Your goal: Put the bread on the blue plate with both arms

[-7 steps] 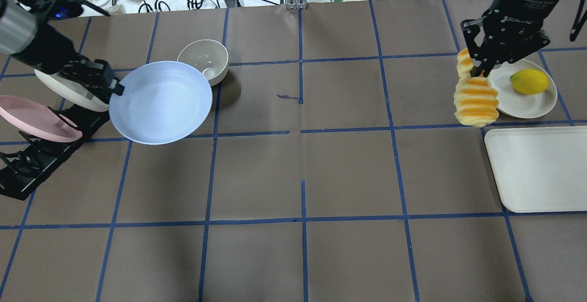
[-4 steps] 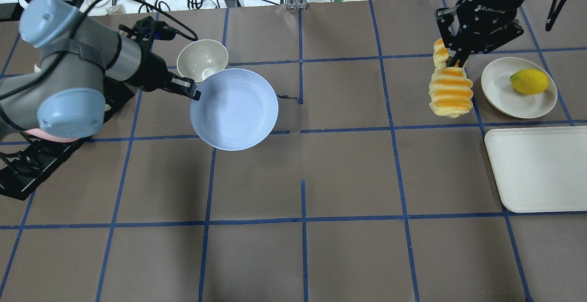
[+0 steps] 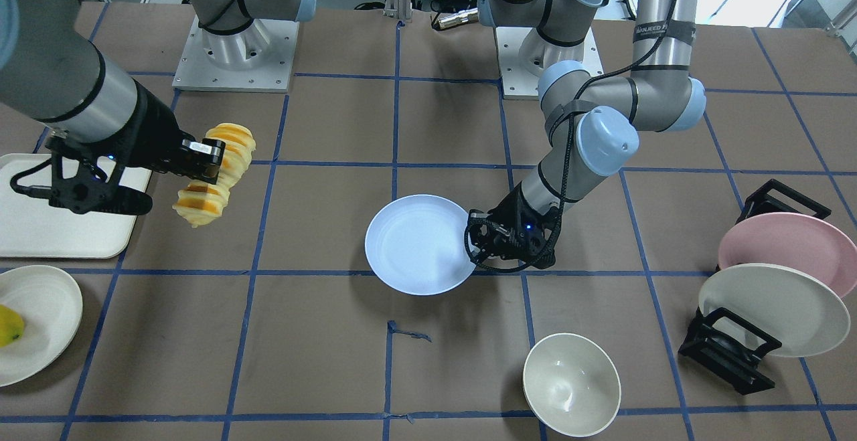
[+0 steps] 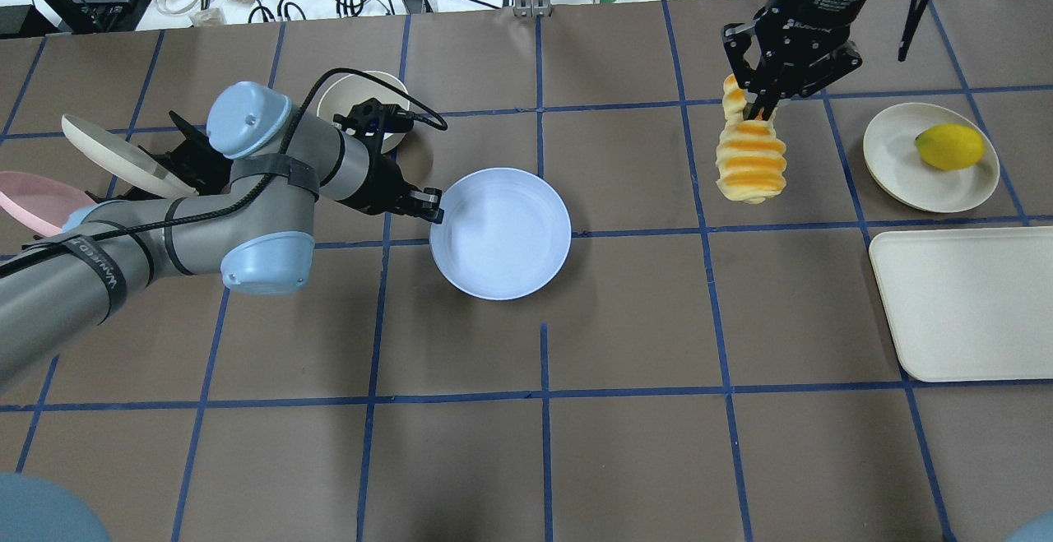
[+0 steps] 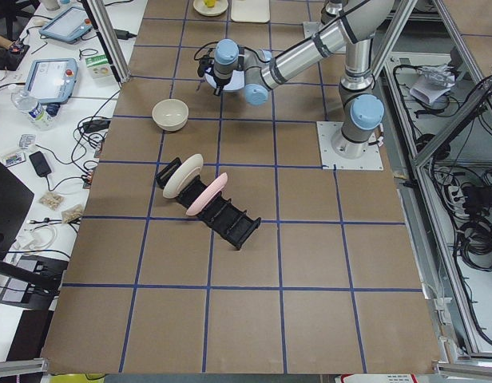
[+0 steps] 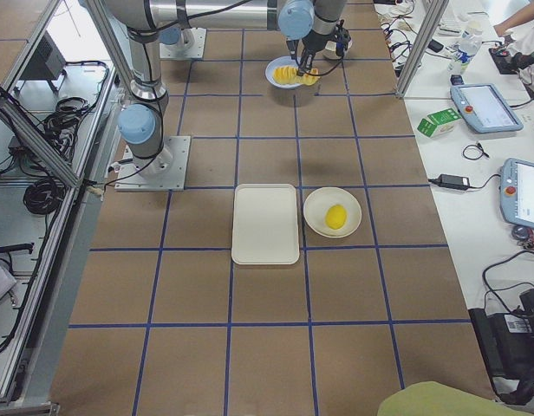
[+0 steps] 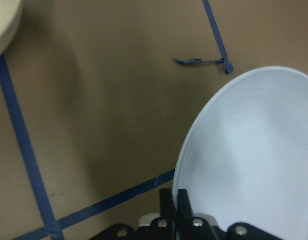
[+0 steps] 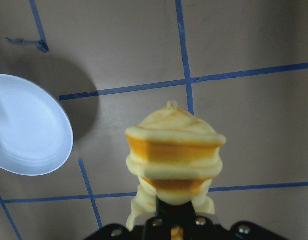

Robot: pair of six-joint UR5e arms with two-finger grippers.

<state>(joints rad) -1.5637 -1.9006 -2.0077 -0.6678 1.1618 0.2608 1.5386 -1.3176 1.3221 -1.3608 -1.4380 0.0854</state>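
Left gripper is clamped on the left rim of the blue plate. Its fingers pinch the edge only, prob. so the dish face stays free for the load. Plate sits level at table ctr, low over the brown mat; can't tell if it's touching down. A cream bowl stands just beyond the left arm on the far side, partly hidden by it.

Right of the plate and well apart from it, the right gripper is shut tight on the middle of the bread. The loaf is held roughly level in the air. Gripping the middle prob. lets the loaf go down flat onto the plate, w/o the fingers meeting the rim. Further right is a white plate w/ a lemon, and a tray on the near side of it.

Vs. 1 s ago: the blue plate was over by the dish rack at the far left. It's now swung right to ctr and looks smaller, so prob. lower. The bread overlapped the white plate's left edge then. Now it's further left, clear of that plate, so the two loads are converging.
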